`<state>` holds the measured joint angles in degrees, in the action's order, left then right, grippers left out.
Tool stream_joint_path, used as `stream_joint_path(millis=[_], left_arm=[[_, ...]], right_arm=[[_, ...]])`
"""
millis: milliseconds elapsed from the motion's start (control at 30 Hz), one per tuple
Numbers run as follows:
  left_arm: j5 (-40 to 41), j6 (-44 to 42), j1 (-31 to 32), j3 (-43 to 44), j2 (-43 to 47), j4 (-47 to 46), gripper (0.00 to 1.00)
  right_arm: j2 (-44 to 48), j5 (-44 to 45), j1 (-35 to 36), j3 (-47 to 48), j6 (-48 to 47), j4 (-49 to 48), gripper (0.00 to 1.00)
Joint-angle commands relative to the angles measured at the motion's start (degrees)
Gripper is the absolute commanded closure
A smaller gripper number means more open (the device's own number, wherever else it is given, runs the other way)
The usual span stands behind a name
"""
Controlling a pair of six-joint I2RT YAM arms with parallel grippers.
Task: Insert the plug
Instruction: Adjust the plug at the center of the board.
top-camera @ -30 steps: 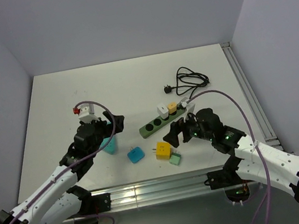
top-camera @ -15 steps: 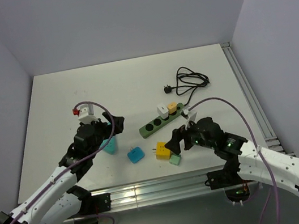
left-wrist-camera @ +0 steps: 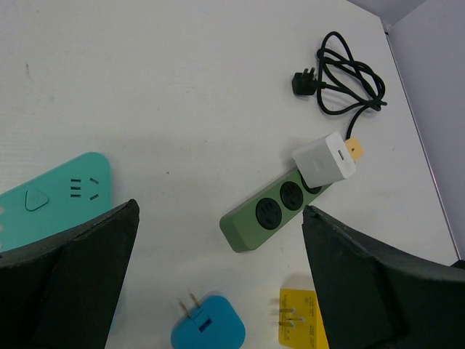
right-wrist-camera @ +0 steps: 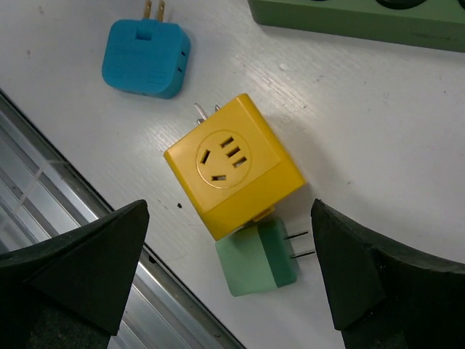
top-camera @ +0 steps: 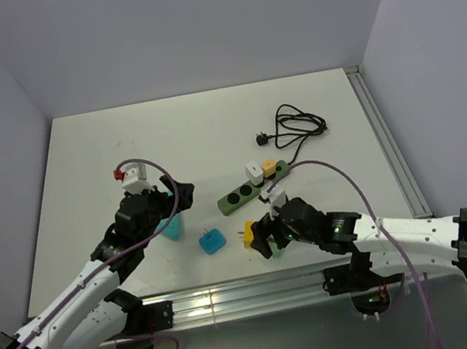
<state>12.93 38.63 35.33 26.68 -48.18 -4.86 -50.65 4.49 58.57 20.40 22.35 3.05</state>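
A dark green power strip (top-camera: 250, 190) (left-wrist-camera: 270, 212) lies mid-table, with a white adapter (left-wrist-camera: 326, 160) plugged into its far end. A yellow plug (right-wrist-camera: 232, 166) (top-camera: 248, 234) lies on its side near the front edge, and a light green plug (right-wrist-camera: 258, 259) touches it. My right gripper (right-wrist-camera: 229, 275) (top-camera: 262, 239) hovers open over these two, both between its fingers (right-wrist-camera: 80, 269). A blue plug (top-camera: 213, 242) (left-wrist-camera: 210, 331) (right-wrist-camera: 146, 58) lies to their left. My left gripper (left-wrist-camera: 218, 291) (top-camera: 173, 204) is open and empty, above the table to the left of the strip.
A teal socket block (left-wrist-camera: 57, 193) (top-camera: 172, 229) lies under the left gripper. The strip's black cable (top-camera: 298, 122) (left-wrist-camera: 347, 73) is coiled at the back right. A metal rail (right-wrist-camera: 65, 189) runs along the front edge, close to the plugs. A small white and red piece (top-camera: 129, 174) sits on the left arm.
The right arm has swung left and toward the front edge, from beside the power strip to over the yellow and light green plugs. The left arm has stayed put.
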Motion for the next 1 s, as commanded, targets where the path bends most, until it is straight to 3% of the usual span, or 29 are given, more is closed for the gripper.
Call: stream_joint_path(millis=[0, 333, 567, 767, 967], left_arm=[[-0.98, 0.57, -0.18, 1.27, 1.25, -0.15, 0.00], [-0.36, 0.57, -0.18, 1.45, 1.07, 0.38, 0.01], [1.48, 1.01, -0.18, 3.64, 0.81, 3.36, 0.01], [4.03, 2.32, -0.26, 5.31, 1.95, 7.23, 0.01], [5.79, 2.94, -0.53, 7.07, 2.31, 10.04, 0.00]], right_arm=[[-3.12, 5.96, 2.86, 4.29, -1.69, -0.41, 0.00], [-13.67, 10.01, 6.91, 11.58, -5.56, 1.69, 0.02], [-22.90, 9.83, 7.44, 17.56, -7.14, 4.86, 0.28], [-26.50, 10.01, 7.44, 20.90, -6.97, 2.31, 0.42], [-34.77, 10.89, 7.44, 30.30, -4.86, 3.02, 0.40]])
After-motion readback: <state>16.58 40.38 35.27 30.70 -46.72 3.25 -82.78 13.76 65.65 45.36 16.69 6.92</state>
